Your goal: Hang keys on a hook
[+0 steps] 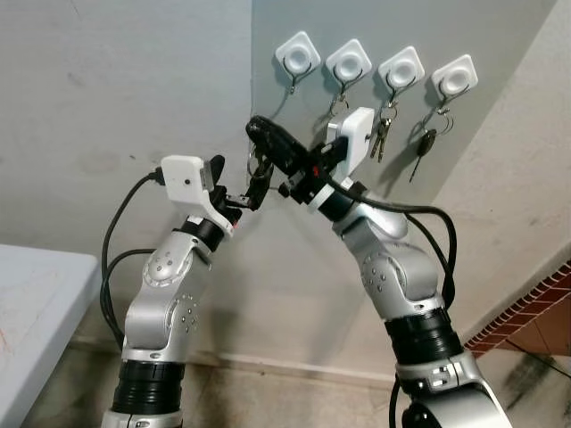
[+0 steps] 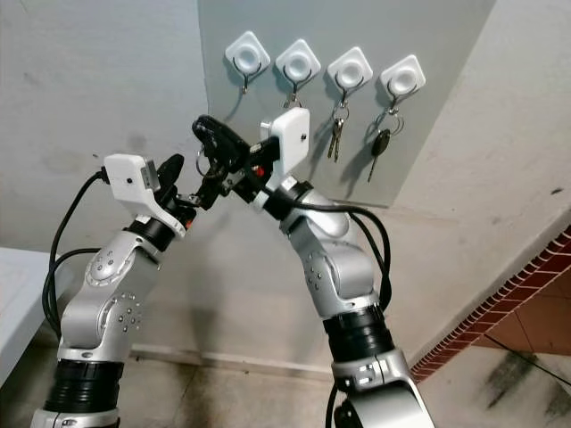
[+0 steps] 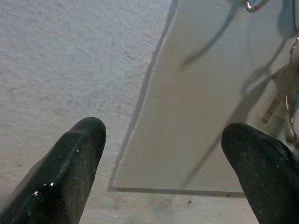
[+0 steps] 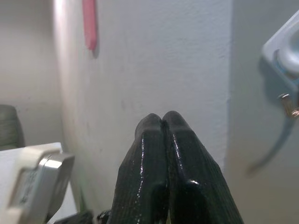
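Observation:
Four white hooks sit in a row on a grey wall panel [image 1: 357, 178]. The leftmost hook [image 1: 297, 55] is bare. The second hook [image 1: 348, 62] carries a ring, the third [image 1: 401, 68] a bunch of keys [image 1: 382, 134], the fourth [image 1: 455, 78] a black car key [image 1: 425, 145]. My right gripper [image 1: 255, 126] is raised below and left of the bare hook, shut, with a key ring [image 1: 254, 165] hanging under its fingers. Just beneath the ring is my left gripper [image 1: 239, 181], its fingers [image 3: 77, 154] wide open with nothing between them.
A white table [image 1: 36, 303] stands at lower left. The wall steps outward on the right, with a red-brown tiled skirting [image 1: 526, 312] at its foot. Black cables [image 1: 111, 259] loop beside both arms.

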Motion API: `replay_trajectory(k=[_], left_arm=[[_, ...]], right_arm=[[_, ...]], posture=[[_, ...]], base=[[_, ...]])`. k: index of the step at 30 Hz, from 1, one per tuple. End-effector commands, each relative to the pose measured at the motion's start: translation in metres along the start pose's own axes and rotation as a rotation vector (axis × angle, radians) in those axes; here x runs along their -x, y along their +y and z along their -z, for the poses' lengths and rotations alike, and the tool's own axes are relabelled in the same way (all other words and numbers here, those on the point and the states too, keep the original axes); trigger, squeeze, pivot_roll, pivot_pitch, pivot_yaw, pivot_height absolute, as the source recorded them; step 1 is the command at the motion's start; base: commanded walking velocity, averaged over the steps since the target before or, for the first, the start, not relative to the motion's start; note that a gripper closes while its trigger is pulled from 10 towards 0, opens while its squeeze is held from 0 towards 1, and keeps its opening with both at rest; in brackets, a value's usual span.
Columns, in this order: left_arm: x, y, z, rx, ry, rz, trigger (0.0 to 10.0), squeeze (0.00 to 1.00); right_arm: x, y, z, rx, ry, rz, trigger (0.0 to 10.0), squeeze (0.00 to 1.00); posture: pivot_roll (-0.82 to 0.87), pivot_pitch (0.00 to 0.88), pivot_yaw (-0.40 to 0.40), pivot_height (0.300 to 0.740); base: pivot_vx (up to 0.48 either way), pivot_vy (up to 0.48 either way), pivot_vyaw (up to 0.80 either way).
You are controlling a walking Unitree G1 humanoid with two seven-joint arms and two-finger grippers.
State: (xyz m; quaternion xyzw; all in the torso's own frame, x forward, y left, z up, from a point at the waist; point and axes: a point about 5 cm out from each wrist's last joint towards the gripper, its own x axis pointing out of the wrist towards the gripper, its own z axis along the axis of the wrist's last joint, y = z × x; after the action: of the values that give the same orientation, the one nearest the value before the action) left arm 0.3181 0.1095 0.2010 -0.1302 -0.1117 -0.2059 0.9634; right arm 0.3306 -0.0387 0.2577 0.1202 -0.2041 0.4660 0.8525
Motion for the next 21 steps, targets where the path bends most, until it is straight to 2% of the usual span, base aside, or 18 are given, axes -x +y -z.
replay_trajectory(k=[1, 10, 21], left_arm=[[-0.003, -0.006, -0.007, -0.003, -0.018, 0.023, 10.0, 0.0], [-0.003, -0.017, -0.007, 0.003, -0.012, 0.07, 10.0, 0.0], [-0.003, -0.02, -0.008, 0.022, -0.004, 0.074, 10.0, 0.0]], right_arm=[[-0.005, -0.003, -0.01, 0.019, -0.036, -0.008, 10.0, 0.0], [-0.019, -0.016, -0.021, 0.018, -0.074, 0.001, 10.0, 0.0], [-0.032, -0.025, -0.029, 0.004, -0.099, -0.025, 10.0, 0.0]], posture=[[-0.01, 0.03, -0.067, 0.74], [-0.01, 0.039, -0.068, 0.74], [-0.01, 0.043, -0.069, 0.74]], base=[[0.0, 0.0, 0.0], [0.0, 0.0, 0.0], [0.0, 0.0, 0.0]])
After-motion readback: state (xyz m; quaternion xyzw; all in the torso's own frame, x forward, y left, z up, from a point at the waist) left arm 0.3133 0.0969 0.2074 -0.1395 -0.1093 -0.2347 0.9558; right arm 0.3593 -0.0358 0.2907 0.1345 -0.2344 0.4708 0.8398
